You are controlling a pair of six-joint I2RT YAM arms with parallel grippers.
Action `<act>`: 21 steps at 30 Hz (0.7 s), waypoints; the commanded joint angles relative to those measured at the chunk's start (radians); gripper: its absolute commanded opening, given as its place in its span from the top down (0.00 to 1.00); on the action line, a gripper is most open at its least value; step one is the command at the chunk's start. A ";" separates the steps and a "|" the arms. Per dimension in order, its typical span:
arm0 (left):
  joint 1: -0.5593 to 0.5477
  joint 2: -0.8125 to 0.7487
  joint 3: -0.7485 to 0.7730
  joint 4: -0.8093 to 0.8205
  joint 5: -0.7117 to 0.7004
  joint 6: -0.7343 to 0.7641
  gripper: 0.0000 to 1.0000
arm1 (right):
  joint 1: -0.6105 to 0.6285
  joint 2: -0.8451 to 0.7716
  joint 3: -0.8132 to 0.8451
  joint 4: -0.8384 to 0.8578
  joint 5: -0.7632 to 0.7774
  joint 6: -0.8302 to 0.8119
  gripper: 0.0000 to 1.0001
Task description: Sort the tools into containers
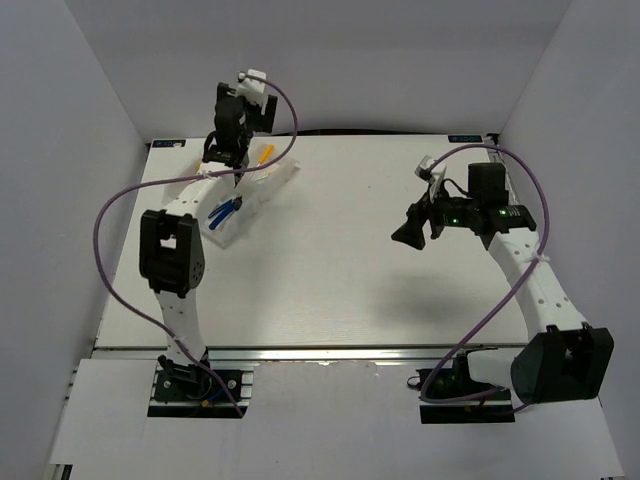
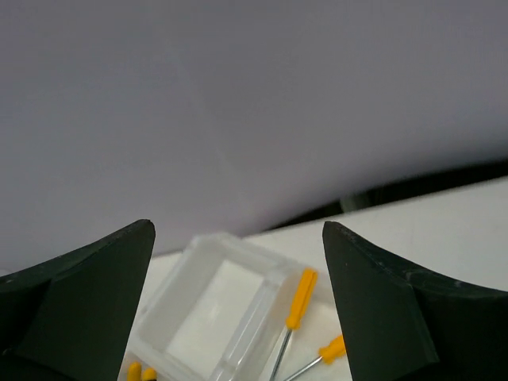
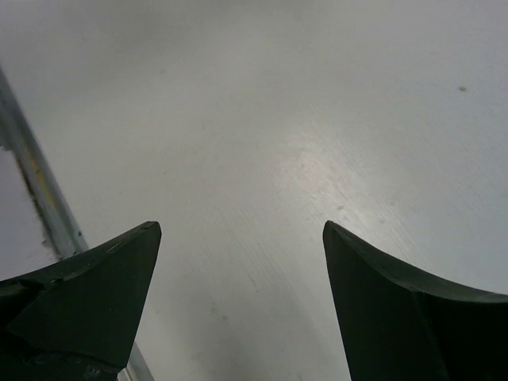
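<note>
Two screwdrivers with orange handles lie just beside an empty compartment of the white tray; they look to sit in the neighbouring compartment, though the left wrist view does not show you its walls clearly. From overhead, the blue-handled pliers rest in the near end of the tray; a pair of yellow handle tips peeks in at the bottom edge of the wrist view, too cropped to say which tool they are. Your left gripper hangs over the far end of the tray with its fingers spread wide and nothing between them; your right gripper is likewise released and holds nothing, hovering over the bare tabletop well apart from the tray. No tool shows loose on the tabletop from overhead, so by my reading the sorting is finished or nearly so; you have only to check what the left arm hides.
</note>
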 commanded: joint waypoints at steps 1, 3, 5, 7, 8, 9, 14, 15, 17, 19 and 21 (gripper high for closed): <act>-0.028 -0.242 -0.087 0.027 0.004 -0.161 0.02 | -0.007 -0.069 0.032 0.126 0.208 0.151 0.11; -0.056 -0.330 -0.177 0.028 0.027 -0.281 0.02 | -0.013 -0.090 0.037 0.139 0.310 0.239 0.11; -0.104 -0.454 -0.319 0.022 0.042 -0.423 0.02 | -0.021 -0.094 0.048 0.110 0.327 0.267 0.10; -0.167 -0.585 -0.476 0.014 0.045 -0.522 0.02 | -0.025 -0.105 0.066 0.070 0.328 0.291 0.11; -0.187 -0.629 -0.528 0.014 0.046 -0.551 0.02 | -0.027 -0.113 0.065 0.069 0.336 0.292 0.11; -0.206 -0.668 -0.579 0.014 0.043 -0.580 0.02 | -0.028 -0.124 0.058 0.071 0.344 0.305 0.11; -0.275 -0.937 -0.825 -0.077 0.024 -0.767 0.02 | -0.028 -0.202 0.041 0.116 0.439 0.365 0.11; -0.275 -0.977 -0.854 -0.090 0.026 -0.782 0.02 | -0.028 -0.209 0.044 0.110 0.460 0.363 0.11; -0.275 -1.046 -0.897 -0.138 0.025 -0.796 0.02 | -0.028 -0.221 0.055 0.096 0.480 0.362 0.11; -0.273 -1.124 -0.935 -0.171 0.008 -0.796 0.02 | -0.028 -0.226 0.049 0.082 0.500 0.356 0.11; -0.275 -1.172 -0.965 -0.197 -0.001 -0.802 0.02 | -0.028 -0.237 0.037 0.079 0.511 0.351 0.11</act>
